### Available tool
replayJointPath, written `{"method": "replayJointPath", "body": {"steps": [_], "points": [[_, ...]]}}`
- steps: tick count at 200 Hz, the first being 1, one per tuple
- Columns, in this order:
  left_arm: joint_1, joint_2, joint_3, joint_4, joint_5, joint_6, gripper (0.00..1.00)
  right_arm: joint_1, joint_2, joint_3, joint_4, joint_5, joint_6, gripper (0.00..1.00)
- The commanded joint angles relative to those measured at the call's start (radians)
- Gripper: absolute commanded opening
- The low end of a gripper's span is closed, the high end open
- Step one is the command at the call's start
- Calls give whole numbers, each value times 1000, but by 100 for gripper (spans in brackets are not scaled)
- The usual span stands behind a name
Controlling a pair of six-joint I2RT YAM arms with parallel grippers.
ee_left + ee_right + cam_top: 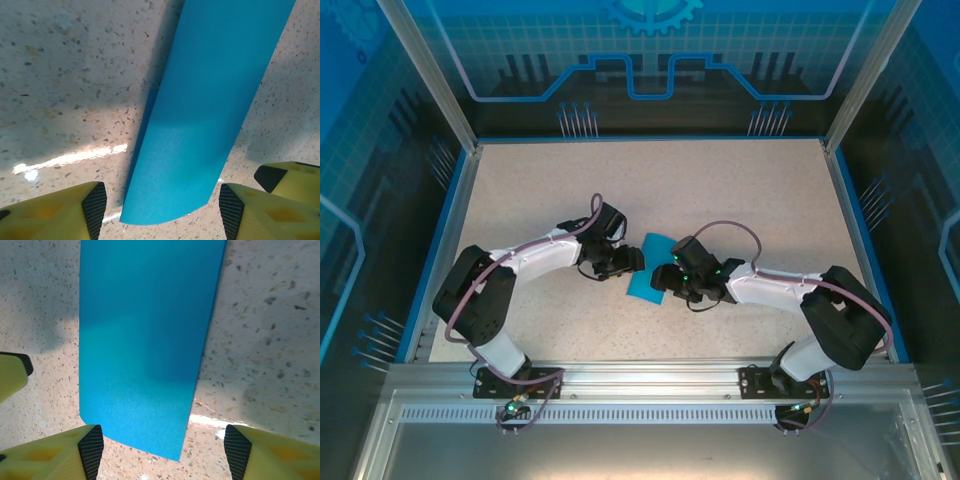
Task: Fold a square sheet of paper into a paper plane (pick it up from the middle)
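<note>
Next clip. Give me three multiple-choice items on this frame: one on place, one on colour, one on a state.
1. Where is the paper? A between the left gripper and right gripper; B far left corner; C near right corner.
2. Paper colour? A red; B teal-blue; C white.
3. Left gripper's fingers? A shut on the paper; B apart, one on either side of the paper; C shut on nothing.
Answers: 1 A, the top view shows it between them; 2 B, blue in every view; 3 B, the left wrist view shows gaps on both sides.
</note>
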Motion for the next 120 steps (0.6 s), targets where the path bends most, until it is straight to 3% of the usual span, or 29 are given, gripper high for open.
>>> {"method": "replayJointPath", "body": {"steps": [1, 120], "points": [[2, 16, -35, 31, 67, -39, 65, -2, -25, 25, -70, 42, -15, 67], [-66, 58, -49, 10, 88, -28, 61, -50, -78, -1, -106, 55, -31, 65]]}}
